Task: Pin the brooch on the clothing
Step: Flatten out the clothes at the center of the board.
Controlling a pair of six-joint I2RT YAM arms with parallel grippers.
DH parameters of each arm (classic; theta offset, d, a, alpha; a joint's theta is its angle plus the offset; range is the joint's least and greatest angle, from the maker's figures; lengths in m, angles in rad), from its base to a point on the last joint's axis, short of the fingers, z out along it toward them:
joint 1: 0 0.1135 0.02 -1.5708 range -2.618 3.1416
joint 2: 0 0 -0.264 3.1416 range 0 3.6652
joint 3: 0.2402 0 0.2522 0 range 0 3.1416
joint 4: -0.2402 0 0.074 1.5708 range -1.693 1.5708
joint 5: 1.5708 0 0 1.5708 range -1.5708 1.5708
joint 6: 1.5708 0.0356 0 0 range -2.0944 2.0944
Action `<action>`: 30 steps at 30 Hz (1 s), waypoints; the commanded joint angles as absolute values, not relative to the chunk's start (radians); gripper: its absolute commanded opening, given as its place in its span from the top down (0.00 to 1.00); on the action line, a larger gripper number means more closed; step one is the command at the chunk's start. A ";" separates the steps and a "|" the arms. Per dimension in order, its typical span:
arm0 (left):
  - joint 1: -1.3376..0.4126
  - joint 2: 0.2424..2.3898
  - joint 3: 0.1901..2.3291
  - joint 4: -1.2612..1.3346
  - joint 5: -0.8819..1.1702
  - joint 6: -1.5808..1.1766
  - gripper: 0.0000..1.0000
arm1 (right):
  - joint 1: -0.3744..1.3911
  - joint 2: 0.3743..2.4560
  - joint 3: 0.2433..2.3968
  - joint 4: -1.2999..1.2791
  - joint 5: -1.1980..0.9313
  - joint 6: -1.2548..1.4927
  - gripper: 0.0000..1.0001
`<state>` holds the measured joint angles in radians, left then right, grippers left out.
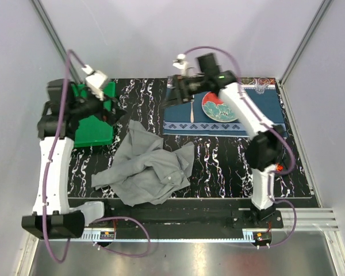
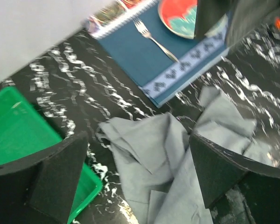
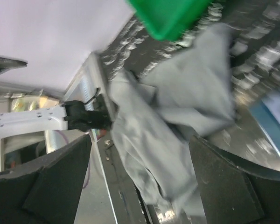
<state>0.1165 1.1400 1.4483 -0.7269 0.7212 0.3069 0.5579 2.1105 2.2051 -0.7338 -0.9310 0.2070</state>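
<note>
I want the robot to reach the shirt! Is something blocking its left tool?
Nothing visible does. The open left tool faces the grey shirt; the green tray sits off to one side, not between.

Crumpled grey shirt [image 1: 145, 168] on marbled table [image 1: 218, 167]

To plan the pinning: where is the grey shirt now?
In the top view the grey shirt lies crumpled at centre front, right of the green tray and below-left of the blue placemat.
</note>
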 commanded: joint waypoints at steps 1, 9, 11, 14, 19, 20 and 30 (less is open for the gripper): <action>-0.095 1.218 1.427 -0.865 0.632 0.549 0.03 | 0.425 1.805 1.923 -0.894 -0.824 -0.059 0.11; -0.405 1.371 1.275 -0.839 0.482 0.618 0.09 | 0.399 1.710 1.513 -0.812 -0.672 -0.048 0.25; -0.455 1.399 1.252 -0.796 0.454 0.618 0.09 | 0.399 1.724 1.482 -0.773 -0.676 -0.023 0.29; -0.491 1.462 1.227 -0.743 0.411 0.609 0.10 | 0.399 1.746 1.445 -0.718 -0.701 0.027 0.32; -0.544 1.558 1.229 -0.723 0.362 0.637 0.12 | 0.400 1.799 1.390 -0.626 -0.696 0.072 0.32; -0.551 1.563 1.227 -0.727 0.364 0.641 0.14 | 0.400 1.812 1.390 -0.621 -0.698 0.074 0.32; -0.551 1.499 1.114 -0.842 0.327 0.791 0.37 | 0.475 1.911 1.393 -0.586 -0.674 0.087 0.32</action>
<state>-0.5499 1.5650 1.1515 -0.8032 0.3836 0.7048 0.4232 1.8851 1.3861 -0.6346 -0.6960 0.0765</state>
